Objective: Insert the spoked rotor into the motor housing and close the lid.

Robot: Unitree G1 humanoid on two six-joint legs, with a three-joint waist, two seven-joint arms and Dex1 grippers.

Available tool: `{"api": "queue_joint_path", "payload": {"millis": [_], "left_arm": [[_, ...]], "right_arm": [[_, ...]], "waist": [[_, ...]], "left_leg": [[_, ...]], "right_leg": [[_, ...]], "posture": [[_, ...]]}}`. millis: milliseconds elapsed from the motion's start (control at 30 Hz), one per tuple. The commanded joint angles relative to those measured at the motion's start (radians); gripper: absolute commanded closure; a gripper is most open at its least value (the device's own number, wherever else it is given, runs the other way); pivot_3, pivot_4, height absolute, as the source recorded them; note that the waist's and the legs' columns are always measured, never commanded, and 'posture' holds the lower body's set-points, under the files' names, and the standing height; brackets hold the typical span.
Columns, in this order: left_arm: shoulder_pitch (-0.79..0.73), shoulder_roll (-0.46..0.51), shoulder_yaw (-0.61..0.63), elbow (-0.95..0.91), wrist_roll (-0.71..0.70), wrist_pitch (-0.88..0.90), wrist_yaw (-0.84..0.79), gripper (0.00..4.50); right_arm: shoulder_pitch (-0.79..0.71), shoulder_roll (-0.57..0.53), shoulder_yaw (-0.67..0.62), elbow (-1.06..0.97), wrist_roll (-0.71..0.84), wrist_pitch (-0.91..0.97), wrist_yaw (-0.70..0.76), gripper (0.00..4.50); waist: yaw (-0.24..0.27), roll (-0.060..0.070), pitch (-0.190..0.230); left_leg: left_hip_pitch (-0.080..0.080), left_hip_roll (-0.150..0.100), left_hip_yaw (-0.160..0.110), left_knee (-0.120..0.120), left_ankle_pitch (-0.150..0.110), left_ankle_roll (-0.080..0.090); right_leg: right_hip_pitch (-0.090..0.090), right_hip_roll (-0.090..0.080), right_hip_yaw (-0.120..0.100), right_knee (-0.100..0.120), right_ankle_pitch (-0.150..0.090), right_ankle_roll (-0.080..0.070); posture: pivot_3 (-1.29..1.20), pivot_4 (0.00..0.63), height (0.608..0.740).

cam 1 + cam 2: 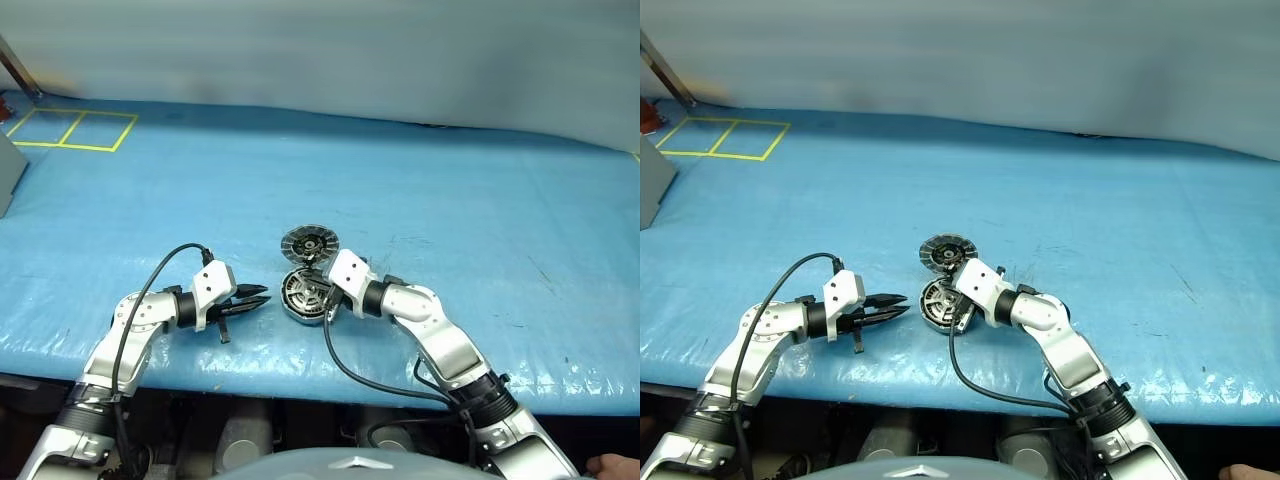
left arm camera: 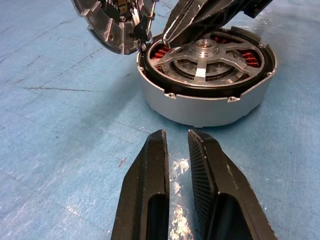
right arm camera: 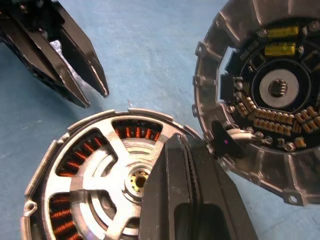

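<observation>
The motor housing (image 1: 298,298) sits on the blue table, copper windings showing under the silver-spoked rotor (image 2: 205,56) that lies seated inside it. The lid (image 1: 308,242) rests just beyond, tilted against the housing's far rim (image 2: 116,25), with its circuit-board side (image 3: 272,95) up and short white wires (image 3: 236,133) running toward the housing. My right gripper (image 3: 179,141) is shut with nothing between its fingers, its tips over the rotor's rim by the lid. My left gripper (image 2: 176,134) hovers just left of the housing, open by a narrow gap and holding nothing.
The blue table cover (image 1: 450,200) stretches wide behind and to the right. Yellow tape squares (image 1: 72,128) mark the far left, and a grey box (image 1: 8,170) stands at the left edge. The table's front edge (image 1: 300,378) runs just below both arms.
</observation>
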Motion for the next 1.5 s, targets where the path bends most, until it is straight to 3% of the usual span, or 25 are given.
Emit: {"api": "queue_joint_path", "payload": {"millis": [33, 433, 767, 1500], "left_arm": [[-0.009, -0.006, 0.017, -0.035, -0.015, -0.012, 0.003, 3.76], [-0.014, -0.006, 0.018, -0.033, -0.016, -0.009, 0.002, 3.76], [-0.012, -0.011, 0.019, -0.034, -0.014, -0.007, 0.008, 3.76], [0.0, -0.008, 0.021, -0.038, -0.011, -0.003, 0.01, 3.76]], "right_arm": [[0.014, -0.013, 0.014, -0.004, -0.014, 0.026, 0.011, 4.49], [0.016, 0.0, -0.024, -0.116, 0.033, 0.013, 0.031, 4.49], [0.012, -0.007, 0.059, -0.171, 0.012, 0.033, 0.08, 4.49], [0.017, -0.057, 0.12, -0.139, -0.097, 0.069, 0.068, 4.49]], "waist": [[0.0, 0.0, 0.0], [-0.001, 0.0, 0.0], [0.0, 0.0, 0.0], [0.001, 0.0, 0.0]], "left_leg": [[0.0, 0.0, 0.0, 0.0, 0.0, 0.0], [-0.002, 0.0, 0.0, -0.007, 0.003, 0.0], [-0.003, 0.0, 0.0, -0.009, 0.006, -0.001], [-0.001, 0.0, -0.001, -0.008, 0.004, -0.003]], "right_leg": [[0.0, 0.0, 0.0, 0.0, 0.0, 0.0], [0.002, 0.002, -0.002, -0.009, 0.0, 0.0], [0.003, 0.003, -0.002, -0.01, 0.0, 0.0], [0.002, 0.002, -0.003, -0.011, 0.0, 0.001]], "posture": [[0.0, 0.15, 0.74], [0.0, 0.15, 0.74], [0.0, 0.15, 0.74], [0.0, 0.15, 0.74]]}}
